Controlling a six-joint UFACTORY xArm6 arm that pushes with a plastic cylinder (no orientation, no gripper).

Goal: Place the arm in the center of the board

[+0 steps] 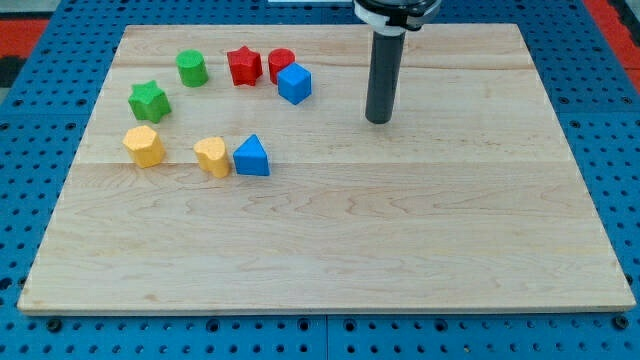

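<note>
Nearly done: tip (378, 120) resting on the counter (330, 240) a little toward the top edge and right of centre, clear of the blue cube (295, 83) and other blocks near the top-left corner. No jaws fitted, only a rod. Remaining: short slide toward the bottom-left.

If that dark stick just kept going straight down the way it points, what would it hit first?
The wooden board itself. My tip already sits at its surface, with no block beneath; the nearest, the blue cube, lies off toward the view's left.

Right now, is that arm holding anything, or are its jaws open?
No jaws: my tip is a bare rod end, holding nothing, touching no block, right of the blue cube.
</note>
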